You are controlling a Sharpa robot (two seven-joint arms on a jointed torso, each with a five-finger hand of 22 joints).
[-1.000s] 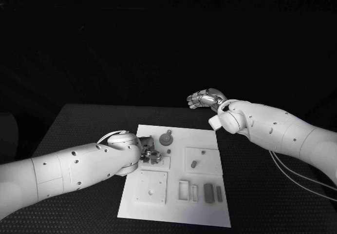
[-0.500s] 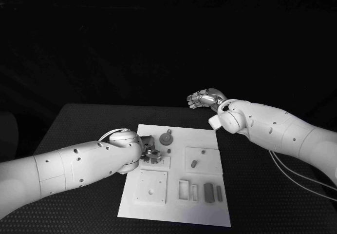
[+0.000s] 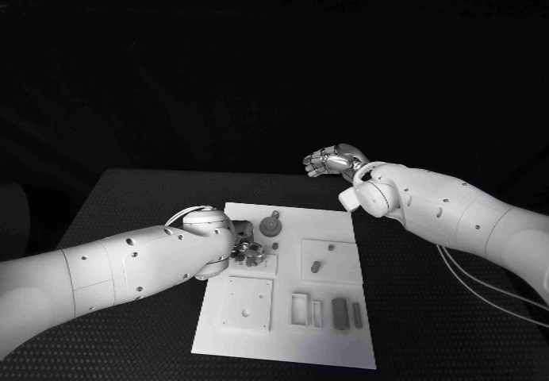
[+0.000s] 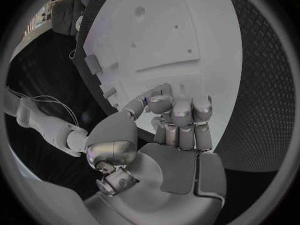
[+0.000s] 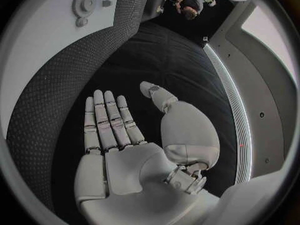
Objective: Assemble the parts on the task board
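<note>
On the white task board (image 3: 292,317) mid-table, your left hand (image 3: 246,251) curls its fingers (image 4: 181,116) over the board's left-centre, hiding whether any part is pinched, barely shifted from a second ago, while the right hand (image 3: 332,161) still hovers beyond the board, fingers straight, holding nothing.

1 task board (image 3: 289,337), white. 2 hands: left hand (image 3: 245,252) over board's left part, right hand (image 3: 333,161) off the far right corner. On the board: 2 round gear-like parts (image 3: 270,226) at far end, one large and one small, 2 dark upright bars (image 3: 339,313) near right, 1 small slanted part (image 3: 316,267) mid-right.
</note>
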